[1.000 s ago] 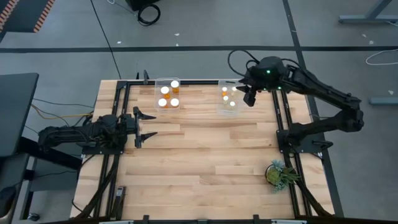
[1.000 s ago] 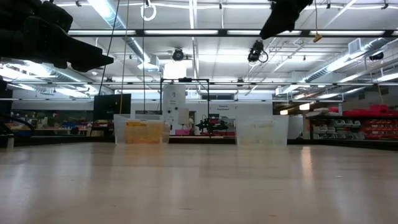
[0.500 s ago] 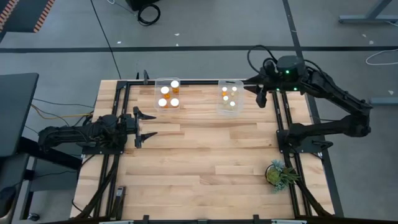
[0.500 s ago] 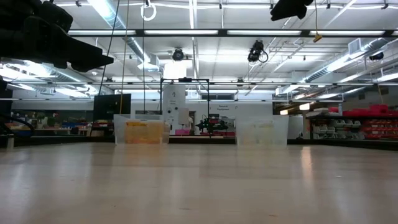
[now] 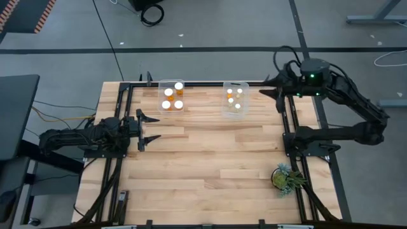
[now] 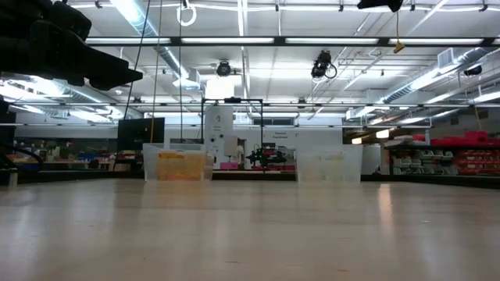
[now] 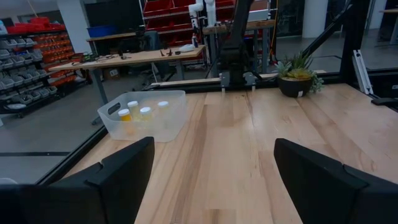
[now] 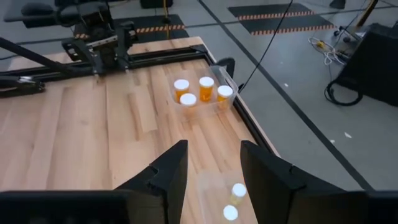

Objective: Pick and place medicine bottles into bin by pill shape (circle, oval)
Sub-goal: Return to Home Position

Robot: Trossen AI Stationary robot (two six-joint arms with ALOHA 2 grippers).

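Note:
Two clear bins stand at the table's far edge. The left bin [image 5: 172, 97] and the right bin [image 5: 234, 100] each hold several medicine bottles [image 5: 179, 85] [image 5: 237, 107], amber in the left bin and mostly paler in the right, with white caps, standing upright. My right gripper [image 5: 273, 98] [image 8: 213, 146] hangs high over the table's far right corner, right of the right bin. Its fingers stand a little apart with nothing between them. My left gripper [image 5: 154, 127] [image 7: 214, 149] waits level at the table's left side, open and empty. In the low view only a tip of the right arm [image 6: 383, 4] shows at the top.
A small potted plant [image 5: 284, 178] stands near the right edge, toward the front. Black frame rails [image 5: 289, 121] run along the table's left and right sides. The wide wooden middle [image 5: 210, 159] bears nothing. The left wrist view shows one bin [image 7: 146, 115] with bottles.
My right gripper has drawn back from above the right bin toward the table's right edge and has risen, leaving the low view almost wholly at the top. Its finger gap looks unchanged. The bins and bottles have stayed in place.

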